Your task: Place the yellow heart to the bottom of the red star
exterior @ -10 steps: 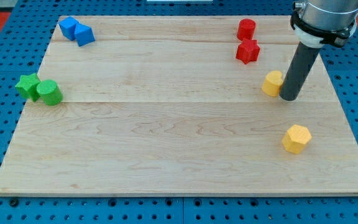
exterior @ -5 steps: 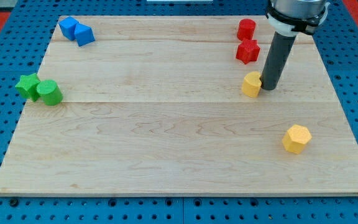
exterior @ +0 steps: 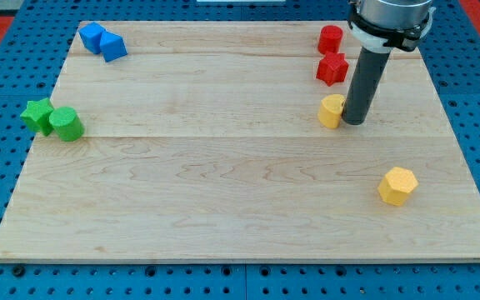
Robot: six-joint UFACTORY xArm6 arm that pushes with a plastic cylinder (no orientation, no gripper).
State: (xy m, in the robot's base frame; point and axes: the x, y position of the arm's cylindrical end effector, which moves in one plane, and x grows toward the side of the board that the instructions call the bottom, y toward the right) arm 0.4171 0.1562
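Note:
The yellow heart (exterior: 332,111) lies on the wooden board, just below the red star (exterior: 332,68) with a small gap between them. My tip (exterior: 353,122) stands against the heart's right side, touching it. The dark rod rises from there to the view's top right. A red cylinder (exterior: 330,38) sits directly above the red star.
A yellow hexagon (exterior: 397,185) lies at the lower right. Two blue blocks (exterior: 102,41) sit at the top left corner. A green star (exterior: 37,114) and a green cylinder (exterior: 67,123) sit at the left edge. The board's right edge (exterior: 452,125) is near the rod.
My tip has moved to the view's left, pushing the yellow heart leftward until it sits under the red star. The other blocks have not moved.

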